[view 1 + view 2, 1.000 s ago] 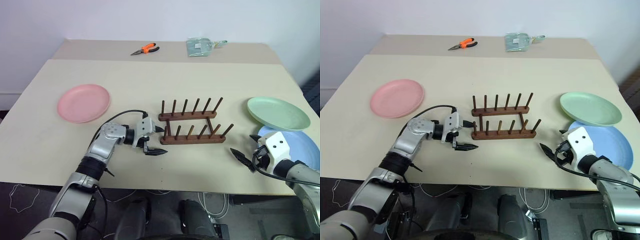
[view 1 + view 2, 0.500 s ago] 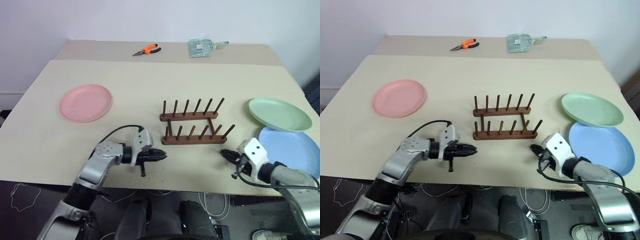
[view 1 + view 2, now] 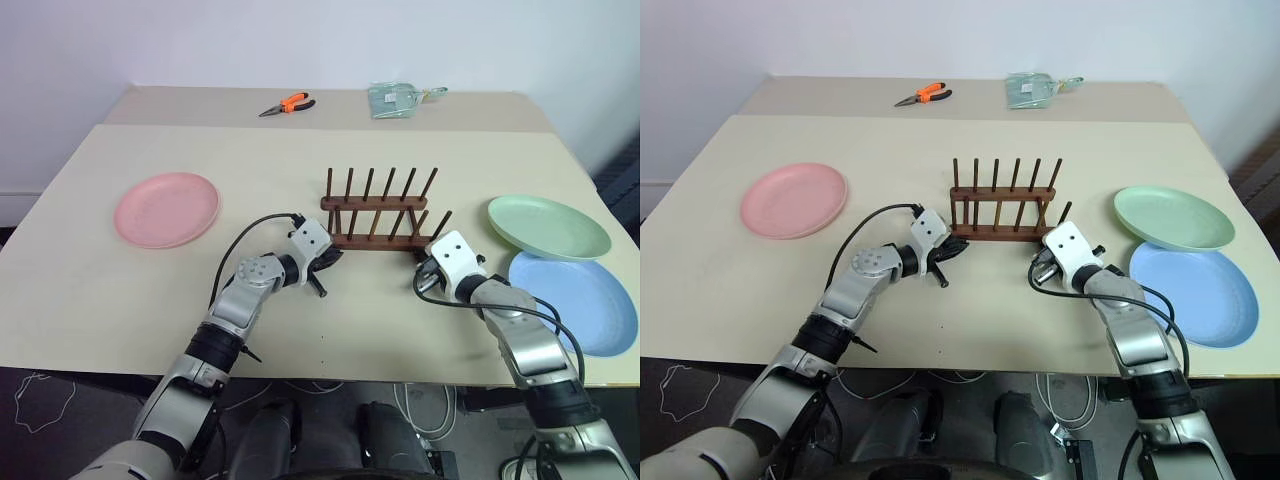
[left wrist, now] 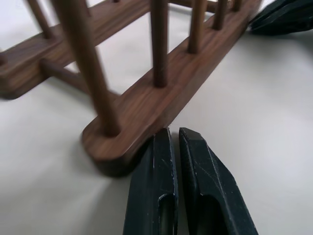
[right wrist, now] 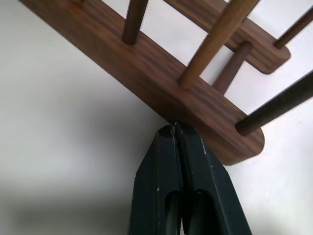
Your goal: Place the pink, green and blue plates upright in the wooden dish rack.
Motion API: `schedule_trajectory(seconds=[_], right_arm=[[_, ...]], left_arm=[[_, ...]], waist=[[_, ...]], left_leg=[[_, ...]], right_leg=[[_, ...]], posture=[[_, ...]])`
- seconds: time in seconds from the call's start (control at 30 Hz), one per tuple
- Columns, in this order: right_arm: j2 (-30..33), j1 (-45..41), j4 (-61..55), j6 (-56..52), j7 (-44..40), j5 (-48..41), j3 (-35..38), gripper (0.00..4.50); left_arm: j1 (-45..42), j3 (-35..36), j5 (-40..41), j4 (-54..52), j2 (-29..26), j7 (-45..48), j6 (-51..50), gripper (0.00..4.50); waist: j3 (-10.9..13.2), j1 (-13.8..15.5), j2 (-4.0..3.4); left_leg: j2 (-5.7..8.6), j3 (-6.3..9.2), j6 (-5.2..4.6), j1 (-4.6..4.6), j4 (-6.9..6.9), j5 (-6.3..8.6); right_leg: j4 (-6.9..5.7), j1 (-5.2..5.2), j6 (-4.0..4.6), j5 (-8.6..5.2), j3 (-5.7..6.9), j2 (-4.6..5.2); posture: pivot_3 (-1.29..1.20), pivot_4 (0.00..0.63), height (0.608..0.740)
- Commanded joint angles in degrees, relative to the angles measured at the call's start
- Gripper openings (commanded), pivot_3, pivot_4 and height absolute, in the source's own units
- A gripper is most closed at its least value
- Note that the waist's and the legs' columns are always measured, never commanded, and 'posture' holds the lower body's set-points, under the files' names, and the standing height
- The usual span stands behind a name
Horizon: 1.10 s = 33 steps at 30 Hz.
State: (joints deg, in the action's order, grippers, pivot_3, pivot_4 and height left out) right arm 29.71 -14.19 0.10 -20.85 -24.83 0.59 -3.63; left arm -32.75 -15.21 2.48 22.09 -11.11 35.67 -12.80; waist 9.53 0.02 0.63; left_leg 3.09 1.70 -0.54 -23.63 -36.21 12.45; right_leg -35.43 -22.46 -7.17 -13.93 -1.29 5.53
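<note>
The wooden dish rack (image 3: 378, 215) stands at the centre of the head-camera frame on the beige table (image 3: 300, 160), with no plate in it. The pink plate (image 3: 167, 208) lies flat at the left of the frame, the green plate (image 3: 548, 227) at the right, its near rim overlapping the blue plate (image 3: 578, 301) below it.

Both arms meet the rack's near rail from opposite ends — the left gripper (image 3: 326, 258) at its left end, the right gripper (image 3: 428, 262) at its right end. From the head views the fingertips are small and dark, and their contact with the wood is hard to judge. The wrist views settle it: the left gripper (image 4: 175, 134) has its two black fingers pressed together with nothing between them, tips touching the rounded end of the rail; the right gripper (image 5: 174, 128) is likewise clenched on nothing, its tips butted against the rail's side close to the end. The left wrist view also catches the dark tip of the other gripper at its upper right corner.

Only the head views take in the far edge of the table — orange-handled pliers (image 3: 286, 103) and a clear bag (image 3: 396, 97) near the top centre.
</note>
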Motion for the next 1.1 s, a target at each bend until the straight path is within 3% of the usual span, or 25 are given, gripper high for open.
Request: schedule_trajectory(seconds=[0.03, 0.1, 0.17, 0.27, 0.37, 0.53, 0.63, 0.7, 0.97, 1.1], right_arm=[[-0.19, -0.34, 0.62, 0.24, -1.05, -0.3, 0.44, 0.02], [0.65, 1.01, -2.27, -0.11, -4.24, -2.26, 0.66, 0.25], [1.57, 2.89, -6.44, -0.26, -7.34, -4.23, 0.82, 0.89], [2.57, 5.69, -15.46, -1.64, -11.19, -7.64, 0.77, 2.47], [2.28, 6.46, -20.41, -2.89, -12.68, -8.84, -0.49, 3.97], [1.18, 5.55, -20.59, -3.34, -13.76, -8.9, -3.67, 3.97], [0.45, 4.68, -19.54, -2.83, -14.12, -8.62, -5.26, 3.97], [-0.03, 3.96, -19.28, -2.87, -14.31, -8.78, -5.95, 3.97], [-0.29, 3.4, -18.61, -1.95, -13.91, -8.38, -6.3, 3.97], [-0.2, 3.7, -18.81, -1.32, -13.0, -7.8, -5.79, 4.01]], left_arm=[[1.24, 0.86, -1.73, 2.32, -1.41, -1.22, -0.06, 0.27], [2.42, 1.44, -1.16, 0.32, -2.72, -0.25, -0.69, 0.27], [4.1, 2.57, 0.12, -2.9, -4.96, 1.45, -1.98, 0.78], [5.96, 12.04, 6.96, -10.18, -8.89, 0.99, -6.81, 2.14], [3.68, 23.24, 8.09, -10.55, -11.27, -10.53, -8.86, 3.61], [-0.12, 40.03, 7.67, -10.34, -12.61, -33.38, -15.47, 3.61], [-0.49, 49.65, 13.11, -12.94, -10.23, -40.83, -20.97, 3.61], [-0.16, 55.71, 18.76, -14.83, -7.68, -43.79, -25.92, 3.61], [-0.79, 66.44, 33.65, -16.05, -2.42, -48.9, -35.48, 3.61], [-1.95, 66.85, 37.09, -13.58, -2.25, -49.63, -35.37, 1.84]], waist=[[0.0, -0.04, 0.0], [0.0, -0.29, 0.0], [0.0, -0.83, 0.0], [0.04, -1.34, -0.01], [0.15, -1.17, 0.05], [0.22, -0.6, 0.26], [0.22, -0.6, 0.28], [0.23, -0.54, 0.29], [0.26, -0.53, 0.66], [0.26, -0.58, 0.67]], left_leg=[[0.0, 0.0, 0.0, 0.0, 0.01, 0.0], [0.0, 0.0, 0.0, 0.01, 0.04, 0.0], [0.0, 0.01, 0.0, 0.01, 0.09, 0.0], [-0.06, 0.0, 0.01, 0.03, 0.22, 0.01], [-0.13, 0.02, 0.01, 0.01, 0.13, 0.01], [-0.02, 0.08, 0.03, 0.01, 0.08, 0.01], [0.09, 0.01, 0.09, -0.03, 0.11, 0.06], [0.1, 0.0, 0.09, -0.05, 0.08, 0.07], [0.08, 0.04, 0.15, -0.06, 0.06, 0.07], [0.08, 0.04, 0.17, -0.06, 0.06, 0.06]], right_leg=[[-0.02, 0.0, 0.0, 0.0, 0.0, 0.0], [-0.04, -0.01, -0.01, 0.01, 0.0, 0.0], [-0.05, -0.02, -0.02, 0.01, 0.0, 0.0], [-0.14, -0.16, -0.02, 0.0, -0.06, -0.04], [-0.46, -0.34, 0.0, -0.01, -0.09, -0.04], [-0.53, -0.35, -0.1, -0.07, -0.02, 0.0], [-0.46, -0.37, -0.15, -0.08, 0.0, 0.11], [-0.46, -0.39, -0.15, -0.08, 0.02, 0.12], [-0.54, -0.4, -0.14, -0.08, 0.09, 0.1], [-0.57, -0.41, -0.13, -0.08, 0.09, 0.09]], posture=[[0.0, 0.15, 0.738], [0.0, 0.15, 0.738], [0.0, 0.15, 0.738], [0.0, 0.15, 0.738], [0.0, 0.15, 0.738], [0.0, 0.15, 0.738], [0.0, 0.15, 0.738], [0.0, 0.15, 0.738], [0.0, 0.15, 0.738], [0.0, 0.15, 0.738]])
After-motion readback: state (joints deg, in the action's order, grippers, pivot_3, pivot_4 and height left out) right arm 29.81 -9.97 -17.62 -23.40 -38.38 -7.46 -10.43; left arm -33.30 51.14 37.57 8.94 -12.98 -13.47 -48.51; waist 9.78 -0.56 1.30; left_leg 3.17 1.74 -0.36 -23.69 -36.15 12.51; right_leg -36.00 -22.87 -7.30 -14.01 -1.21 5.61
